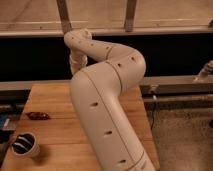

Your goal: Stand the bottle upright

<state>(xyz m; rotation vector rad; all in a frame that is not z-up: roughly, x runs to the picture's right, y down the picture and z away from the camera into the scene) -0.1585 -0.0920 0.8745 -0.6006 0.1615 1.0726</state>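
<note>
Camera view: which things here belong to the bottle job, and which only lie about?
Job: arm; tool, shut, hidden behind the arm; bottle not in sight.
Lying about: cup; dark red packet; both on the table.

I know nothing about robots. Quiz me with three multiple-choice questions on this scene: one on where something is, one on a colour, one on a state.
1. Where does the white cup stand?
A) at the wooden table's lower-left corner in the view
B) on the floor
C) on the window ledge

2. What colour is the small flat packet?
A) green
B) dark red
C) yellow

3. How does the cup stand?
A) tipped on its side
B) upside down
C) upright

Answers:
1 A: it sits on the wood near that corner.
2 B: it looks dark red against the pale wood.
3 C: its open mouth faces up.

The gripper is out of sight, apparently behind the white arm.
</note>
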